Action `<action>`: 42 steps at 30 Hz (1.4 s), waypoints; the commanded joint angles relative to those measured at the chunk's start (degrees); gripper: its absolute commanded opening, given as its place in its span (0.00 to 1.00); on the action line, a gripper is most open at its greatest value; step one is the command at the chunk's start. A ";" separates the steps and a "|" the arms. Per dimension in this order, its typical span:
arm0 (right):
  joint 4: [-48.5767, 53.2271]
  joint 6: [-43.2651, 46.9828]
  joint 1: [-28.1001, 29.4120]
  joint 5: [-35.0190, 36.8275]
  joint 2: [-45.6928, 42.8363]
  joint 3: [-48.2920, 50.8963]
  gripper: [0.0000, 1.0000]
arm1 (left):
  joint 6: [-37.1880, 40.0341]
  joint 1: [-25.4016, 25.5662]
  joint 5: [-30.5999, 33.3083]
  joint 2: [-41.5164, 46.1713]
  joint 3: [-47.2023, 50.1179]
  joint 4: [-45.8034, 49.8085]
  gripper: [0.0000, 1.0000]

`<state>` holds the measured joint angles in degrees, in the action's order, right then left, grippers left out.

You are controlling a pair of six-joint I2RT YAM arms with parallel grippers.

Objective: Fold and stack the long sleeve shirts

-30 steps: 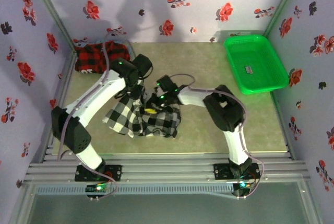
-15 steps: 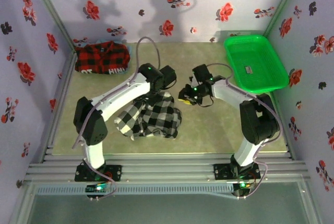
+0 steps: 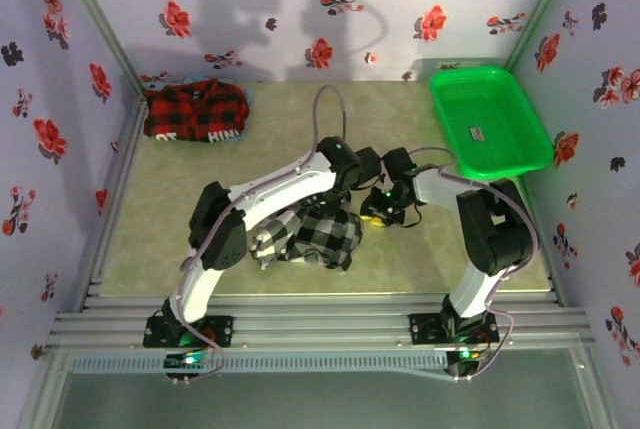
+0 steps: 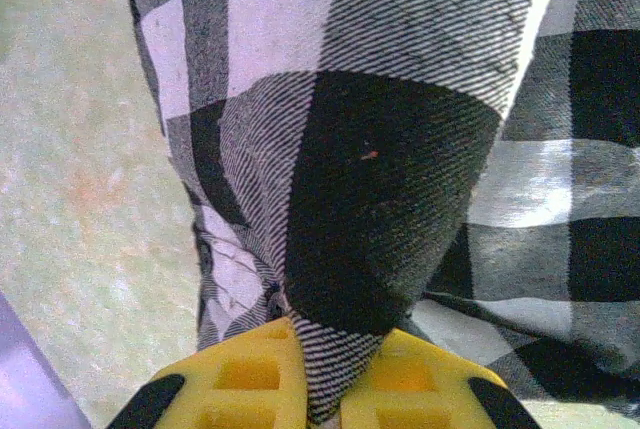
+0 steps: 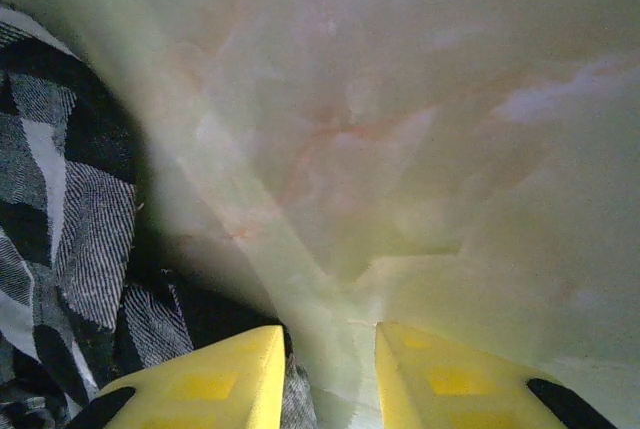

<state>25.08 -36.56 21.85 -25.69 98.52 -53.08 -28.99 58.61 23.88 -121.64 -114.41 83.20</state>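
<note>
The black-and-white checked shirt (image 3: 315, 237) hangs bunched above the table's middle, and my left gripper (image 3: 345, 194) is shut on a fold of it. In the left wrist view the cloth (image 4: 400, 169) is pinched between the yellow fingertips of the left gripper (image 4: 335, 349). My right gripper (image 3: 375, 214) sits low beside the shirt's right edge. In the right wrist view the right gripper (image 5: 330, 349) is open, with bare table in the gap and the checked cloth (image 5: 70, 219) to its left. The red-and-black plaid shirt (image 3: 197, 112) lies folded at the back left.
A green plastic basket (image 3: 520, 109) stands at the back right with a small item inside. Flowered walls close in the left, back and right sides. Bare olive tabletop (image 3: 300, 119) lies between the plaid shirt and the basket.
My left arm has swung right and nearer, carrying the checked shirt along. The right gripper left the shirt, moved right, then came down beside its right edge.
</note>
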 commanded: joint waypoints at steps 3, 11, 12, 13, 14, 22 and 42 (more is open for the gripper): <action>-2.21 0.08 -0.07 -0.31 0.75 2.32 0.30 | -7.36 0.63 -3.29 -1.39 -2.83 0.57 0.09; -3.79 -0.02 0.01 -1.40 0.85 3.94 0.30 | -13.14 0.74 -7.37 -0.83 -0.94 -5.27 0.09; -3.79 0.05 -0.10 -1.43 0.88 4.11 0.30 | -13.94 0.67 -7.75 -0.71 -0.53 -6.26 0.09; -3.89 0.17 -0.05 -1.38 0.88 4.29 0.29 | -14.68 0.71 -7.96 -0.70 -0.29 -7.04 0.09; -4.05 0.14 -0.06 -1.62 0.94 4.51 0.29 | -15.19 0.71 -8.15 -0.70 -0.16 -7.59 0.09; -4.75 0.47 -0.05 -2.17 1.07 5.96 0.27 | -19.03 0.70 -8.34 -0.53 0.20 -11.68 0.09; -3.57 0.33 -2.01 -2.61 -1.48 6.94 0.28 | -30.42 2.29 -17.68 7.10 19.45 -41.05 0.43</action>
<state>20.25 -36.40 20.40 -28.10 96.73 -48.97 -54.76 60.55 8.29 -119.79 -97.14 51.92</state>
